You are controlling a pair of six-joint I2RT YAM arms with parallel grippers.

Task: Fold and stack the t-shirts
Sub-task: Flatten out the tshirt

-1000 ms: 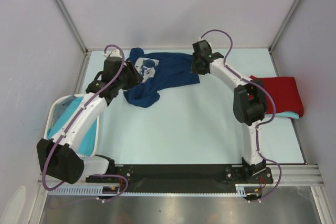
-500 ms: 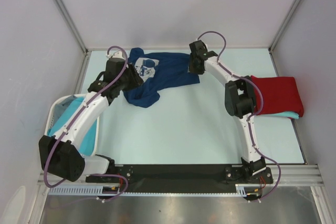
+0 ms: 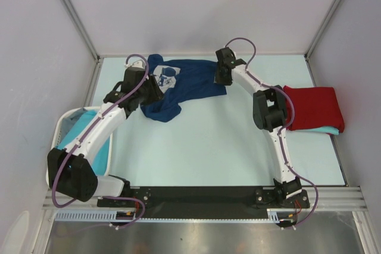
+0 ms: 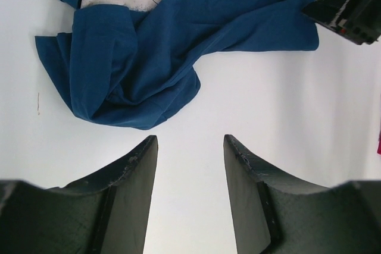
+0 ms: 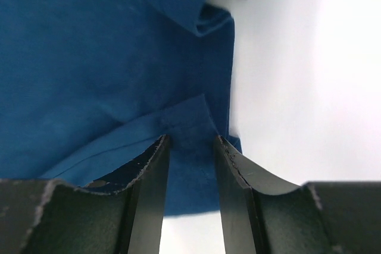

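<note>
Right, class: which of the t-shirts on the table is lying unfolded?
The navy blue t-shirt at the far edge, rumpled, pale print showing; the red t-shirt lies folded on a turquoise t-shirt.

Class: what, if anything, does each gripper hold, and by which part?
Left gripper: nothing. Right gripper straddles an edge of the navy shirt; whether it grips cannot be told.

The navy t-shirt (image 3: 196, 82) lay rumpled, pale print up, just ahead of the left gripper (image 4: 190, 142), with a raised fold of its edge between the fingers of the right gripper (image 5: 189, 142). Well to that gripper's right, a folded red t-shirt (image 3: 315, 106) sat atop a turquoise t-shirt (image 3: 328, 130).
</note>
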